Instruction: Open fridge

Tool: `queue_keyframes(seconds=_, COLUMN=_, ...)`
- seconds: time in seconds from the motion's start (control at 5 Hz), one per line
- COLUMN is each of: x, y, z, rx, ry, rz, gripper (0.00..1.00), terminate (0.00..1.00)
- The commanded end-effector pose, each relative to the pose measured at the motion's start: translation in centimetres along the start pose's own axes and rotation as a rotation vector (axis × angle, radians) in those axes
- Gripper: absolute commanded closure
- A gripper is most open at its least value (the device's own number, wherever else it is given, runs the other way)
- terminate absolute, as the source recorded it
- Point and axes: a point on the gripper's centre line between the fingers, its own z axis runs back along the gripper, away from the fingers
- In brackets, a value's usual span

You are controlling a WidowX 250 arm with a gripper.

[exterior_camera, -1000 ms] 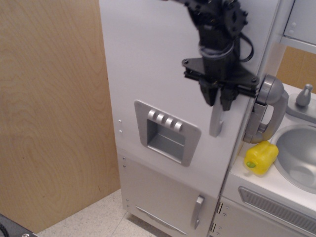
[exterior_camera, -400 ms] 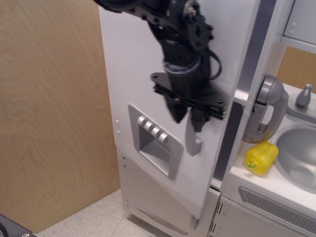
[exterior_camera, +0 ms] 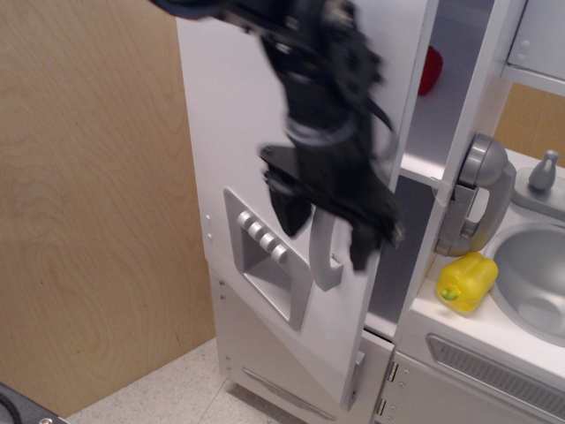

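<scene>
Fridge door partly swung out

The tall white toy fridge (exterior_camera: 256,106) fills mid-frame, door ajar, white shelves showing at right. Its long silver vertical handle (exterior_camera: 323,252) runs up between the spread fingers of the black claw (exterior_camera: 322,231); whether they pinch it is blurred, I cannot tell

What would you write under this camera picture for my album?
Robot end effector at the silver handle of the toy fridge, door partly open.

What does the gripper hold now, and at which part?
Blur hides any contact: the gripper straddles the fridge door's silver handle near its lower end.
</scene>
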Motion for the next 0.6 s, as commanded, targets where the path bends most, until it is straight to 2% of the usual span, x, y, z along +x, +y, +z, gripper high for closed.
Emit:
queue_keyframes(seconds=0.0, x=0.7, y=-5.1, z=1.1, rx=-0.066, ry=0.022, rz=-0.105, gripper=0.0, terminate=0.0)
queue_keyframes(seconds=0.2, x=2.8, y=-7.0, z=0.7, rx=-0.099, ry=0.029, rz=-0.135, gripper=0.0, terminate=0.0)
queue_keyframes(seconds=0.4, x=5.2, y=-8.3, z=-0.1, rx=-0.072, ry=0.005, rz=-0.146, gripper=0.0, terminate=0.0)
